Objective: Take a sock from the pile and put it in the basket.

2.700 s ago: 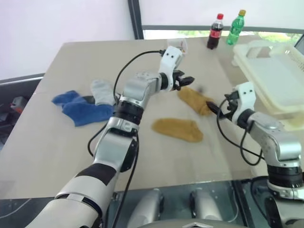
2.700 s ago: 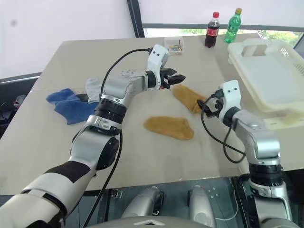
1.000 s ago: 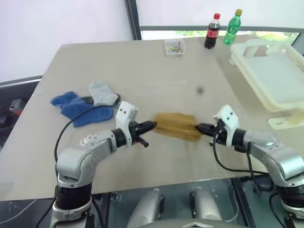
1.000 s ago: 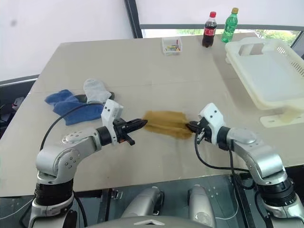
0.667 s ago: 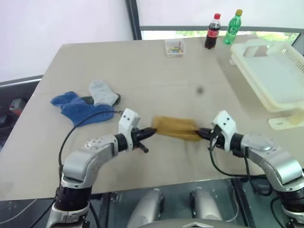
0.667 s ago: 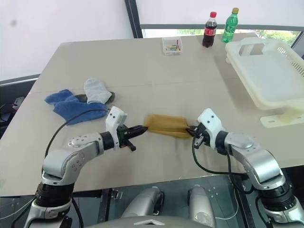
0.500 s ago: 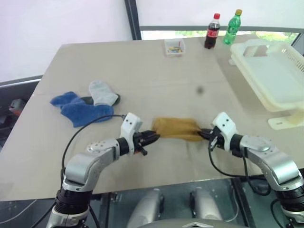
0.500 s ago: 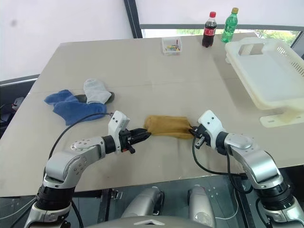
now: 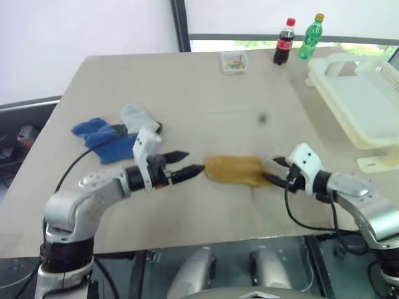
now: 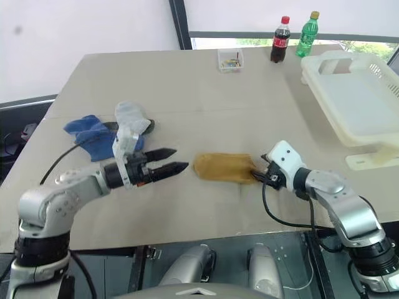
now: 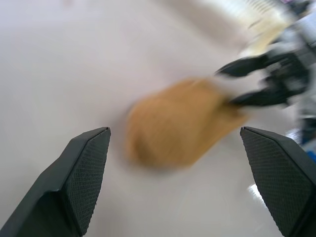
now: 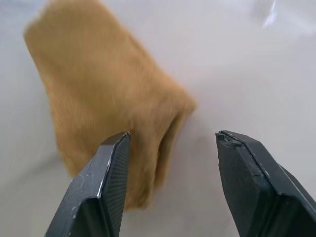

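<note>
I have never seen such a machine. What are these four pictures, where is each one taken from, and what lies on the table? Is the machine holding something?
This is a humanoid robot with two arms, each ending in a gripper of two black fingers. Two pictures come from cameras in its head, looking down over the arms. The other two come from a camera on each wrist, looking along that gripper's fingers.

On the table a folded mustard-yellow sock lies flat between the grippers. To the robot's left lie blue socks and a pale grey sock. The white basket stands at its right. At the far edge are a small clear box, a cola bottle and a green bottle.

Nothing is held: the left gripper and the right gripper are both open, one at each end of the yellow sock.
</note>
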